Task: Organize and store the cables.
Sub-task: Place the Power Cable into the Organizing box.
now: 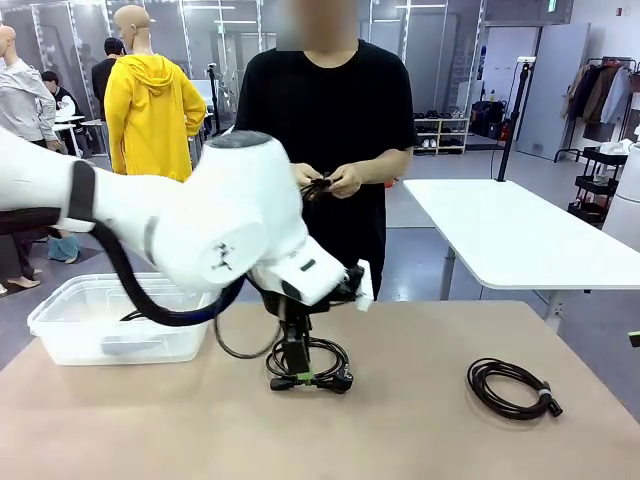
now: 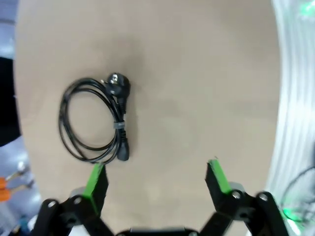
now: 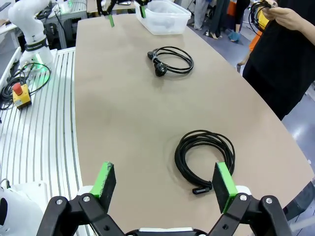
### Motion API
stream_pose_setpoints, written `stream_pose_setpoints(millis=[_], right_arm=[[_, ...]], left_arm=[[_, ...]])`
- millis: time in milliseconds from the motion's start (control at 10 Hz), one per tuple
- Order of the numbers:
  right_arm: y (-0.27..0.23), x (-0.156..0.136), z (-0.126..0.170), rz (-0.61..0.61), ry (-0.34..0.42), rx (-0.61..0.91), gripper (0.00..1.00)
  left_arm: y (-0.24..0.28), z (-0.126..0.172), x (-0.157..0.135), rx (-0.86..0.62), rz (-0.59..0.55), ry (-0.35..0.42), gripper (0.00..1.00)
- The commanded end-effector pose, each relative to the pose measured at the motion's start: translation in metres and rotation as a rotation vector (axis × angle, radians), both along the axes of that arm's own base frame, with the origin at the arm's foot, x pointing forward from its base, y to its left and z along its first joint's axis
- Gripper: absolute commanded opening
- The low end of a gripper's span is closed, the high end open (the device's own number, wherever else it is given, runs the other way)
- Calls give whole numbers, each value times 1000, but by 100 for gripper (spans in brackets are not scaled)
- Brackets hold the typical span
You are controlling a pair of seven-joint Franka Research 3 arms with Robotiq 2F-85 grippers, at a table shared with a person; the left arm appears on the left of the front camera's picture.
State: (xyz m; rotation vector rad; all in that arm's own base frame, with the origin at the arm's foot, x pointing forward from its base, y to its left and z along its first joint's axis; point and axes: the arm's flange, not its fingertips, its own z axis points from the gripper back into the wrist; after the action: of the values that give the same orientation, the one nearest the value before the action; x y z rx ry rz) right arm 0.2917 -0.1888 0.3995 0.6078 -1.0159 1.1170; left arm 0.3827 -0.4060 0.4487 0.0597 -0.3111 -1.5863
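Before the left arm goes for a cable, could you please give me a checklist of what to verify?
1. Left jaws open: ok.
2. Left jaws centred over the plug-end coil: not ok; it lies off to one side of them.
3. Right jaws open: ok.
4. Second coil lying free, untouched: ok.
5. Person's hands away from both coils: ok; they hold another cable.
6. Clear bin open-topped: ok.
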Motion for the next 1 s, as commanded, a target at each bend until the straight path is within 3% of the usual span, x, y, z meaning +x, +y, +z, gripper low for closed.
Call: stream_pose_setpoints(millis=[0,400,900], right_arm=[[-1,1,1,4,-28,10,100],[-1,1,1,4,-28,10,100],[-1,1,1,4,-28,10,100]], left_arm=[[-32,-18,3,122,68,11,100],[-51,-38,18,163,66,65,100],[-46,-44,17,146,52,66,100]])
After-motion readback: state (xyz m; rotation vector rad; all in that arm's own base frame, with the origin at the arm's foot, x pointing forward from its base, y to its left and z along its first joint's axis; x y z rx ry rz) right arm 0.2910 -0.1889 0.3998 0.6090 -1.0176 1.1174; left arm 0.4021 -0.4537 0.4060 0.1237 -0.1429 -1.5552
